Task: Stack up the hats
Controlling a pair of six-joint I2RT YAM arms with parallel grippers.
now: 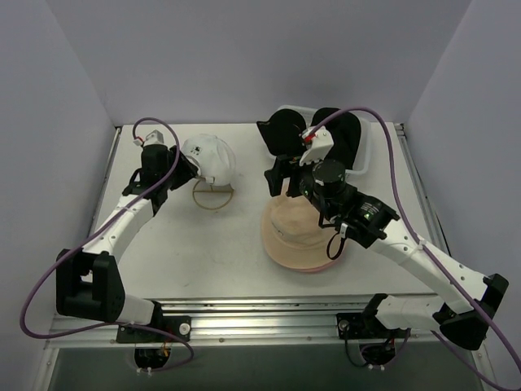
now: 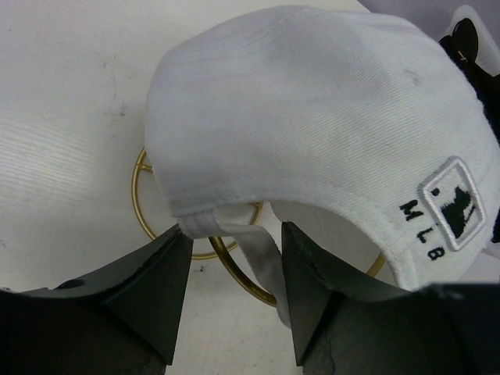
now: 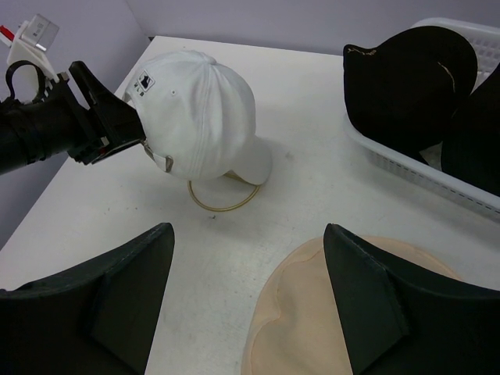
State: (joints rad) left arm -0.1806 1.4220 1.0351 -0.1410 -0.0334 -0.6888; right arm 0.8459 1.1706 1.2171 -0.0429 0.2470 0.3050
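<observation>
Softly domed white fabric cap (image 2: pixel 312 117)

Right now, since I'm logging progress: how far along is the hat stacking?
Done: the tan fabric bucket hat lies mid-table, a pink rim beneath it, perhaps a started stack. In hand: the left gripper, jaws open, straddles the back strap of the white fabric cap. Left: that cap, on its gold wire frame, and the black hats in the white mesh basket.

White cap (image 2: pixel 312 117) — "MLB" beneath its logo patch (image 2: pixel 454 203)
</observation>
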